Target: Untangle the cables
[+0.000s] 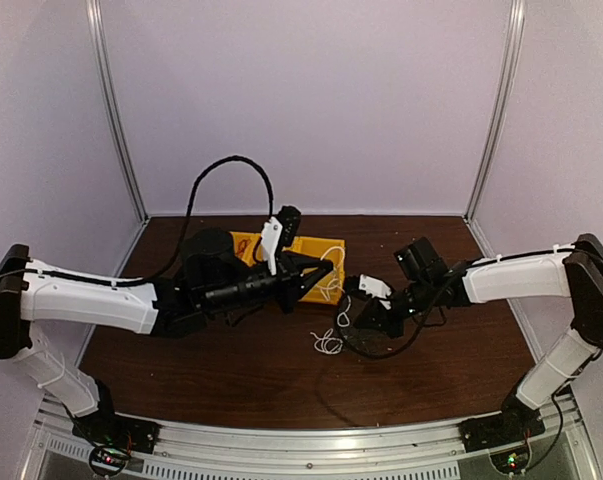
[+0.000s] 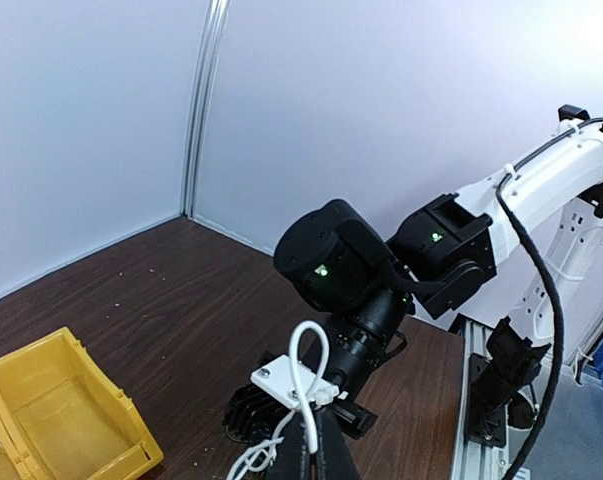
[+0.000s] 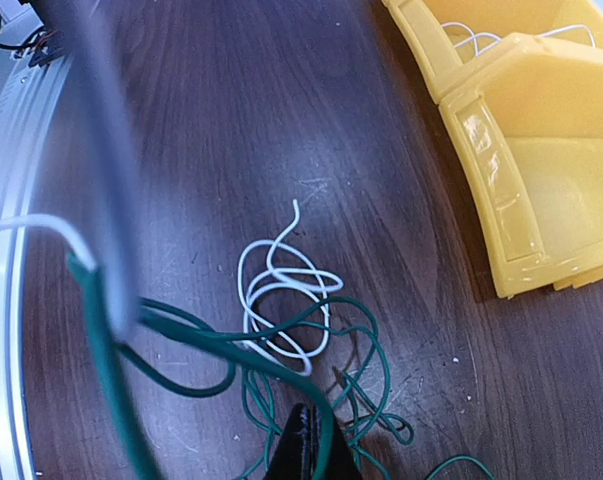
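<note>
My left gripper [image 2: 317, 452] is shut on a white cable [image 2: 312, 362], which loops up out of the fingers, with strands hanging below. In the top view it [image 1: 329, 268] is over the edge of the yellow bin [image 1: 306, 262]. My right gripper [image 3: 308, 452] is shut on the dark green cable [image 3: 371, 345], whose loops spread on the table under it. A loose white cable coil [image 3: 279, 297] lies crossed with the green loops and shows in the top view [image 1: 327, 343]. My right gripper [image 1: 349, 322] is low over the table. A red cable shows in the yellow bin in the top view.
Yellow bins [image 3: 541, 170] stand close beyond the coil, one holding another white strand [image 3: 481, 38]. The right arm's wrist [image 2: 346, 270] is directly in front of my left fingers. The table's front rail [image 1: 311, 440] runs along the near edge. White enclosure walls stand around.
</note>
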